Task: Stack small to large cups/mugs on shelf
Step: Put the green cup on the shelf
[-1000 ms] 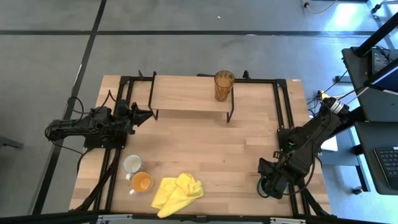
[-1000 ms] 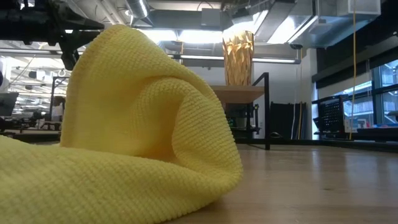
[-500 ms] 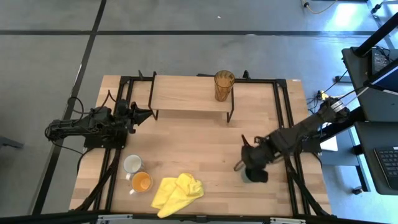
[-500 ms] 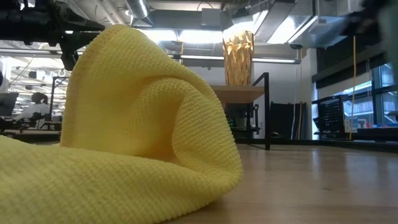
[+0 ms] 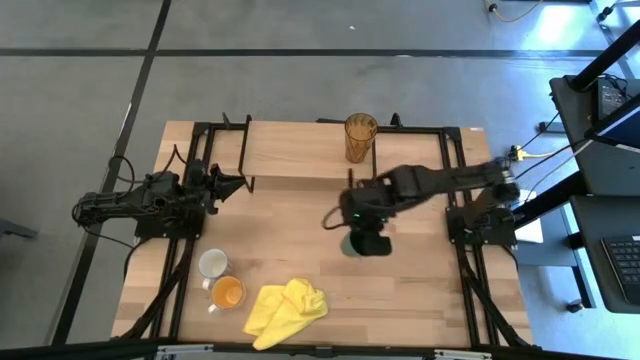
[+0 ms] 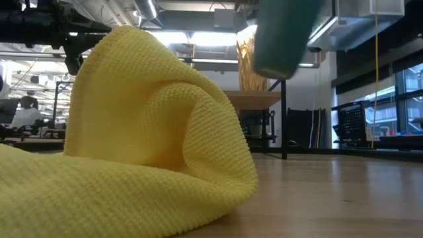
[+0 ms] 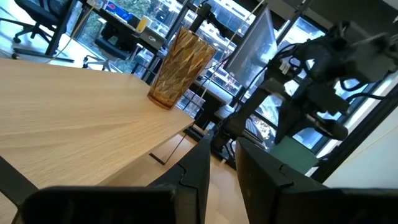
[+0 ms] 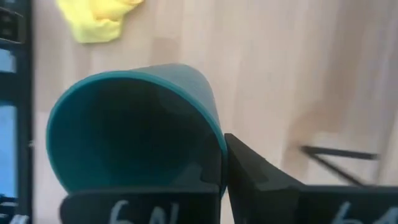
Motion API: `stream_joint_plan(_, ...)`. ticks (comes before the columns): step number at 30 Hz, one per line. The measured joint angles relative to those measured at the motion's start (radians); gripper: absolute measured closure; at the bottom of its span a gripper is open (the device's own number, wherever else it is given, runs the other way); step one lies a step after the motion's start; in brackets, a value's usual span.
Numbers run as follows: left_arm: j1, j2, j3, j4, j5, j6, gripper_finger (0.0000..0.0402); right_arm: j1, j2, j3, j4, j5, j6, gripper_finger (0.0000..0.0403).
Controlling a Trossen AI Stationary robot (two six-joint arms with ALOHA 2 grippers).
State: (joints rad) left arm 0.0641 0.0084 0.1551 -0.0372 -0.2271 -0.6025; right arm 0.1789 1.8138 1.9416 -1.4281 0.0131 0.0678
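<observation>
My right gripper (image 5: 362, 238) is over the middle of the table, in front of the shelf (image 5: 300, 152), shut on the dark green cup (image 5: 350, 246). The cup shows high in the low view (image 6: 281, 39) and mouth-on in the right wrist view (image 8: 130, 124). The tall amber tumbler (image 5: 360, 137) stands upright on the shelf's right end. The white-grey mug (image 5: 212, 263) and the small orange mug (image 5: 228, 293) stand on the table at the near left. My left gripper (image 5: 243, 182) waits by the shelf's left end, its fingers (image 7: 202, 162) slightly apart and empty. My right gripper holds the green cup by its rim (image 8: 219, 146). One finger (image 8: 255, 171) lies outside the wall; the other seems to be inside the cup, hidden in its dark hollow. The fingers come from above. The cup hangs below them, a little tilted, lifted clear of the table.
A crumpled yellow cloth (image 5: 285, 308) lies at the near edge beside the two mugs and fills much of the low view (image 6: 132, 132). Black frame rails (image 5: 455, 170) run along the table's sides. The shelf stands on thin black legs (image 5: 370, 180).
My right gripper has swung from the table's near right corner toward the left and far side, toward the shelf. It has carried the green cup with it, and the cup now hangs high enough to show in the low view.
</observation>
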Motion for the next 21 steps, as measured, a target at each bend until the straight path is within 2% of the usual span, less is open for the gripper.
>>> stream_joint_plan(6, 0.000, 0.000, 0.000, 0.000, 0.000, 0.000, 0.0331, -0.087, 0.205, 0.346, -0.127, 0.022, -0.047, 0.0394)
stream_joint_plan(8, 0.000, 0.000, 0.000, 0.000, 0.000, -0.001, 0.0331, -0.116, 0.249, 0.419, -0.131, 0.022, -0.036, 0.0395)
stream_joint_plan(12, 0.000, 0.000, 0.000, 0.000, 0.001, -0.001, 0.0331, -0.172, 0.233, 0.353, -0.068, 0.000, 0.047, 0.0394)
stream_joint_plan(16, 0.000, 0.000, 0.000, -0.001, 0.002, 0.000, 0.0331, -0.180, 0.230, 0.373, -0.008, 0.162, 0.090, 0.0394)
stream_joint_plan(21, 0.000, 0.000, 0.000, -0.008, 0.003, 0.002, 0.0331, -0.196, 0.224, 0.416, 0.092, 0.225, 0.230, 0.0395)
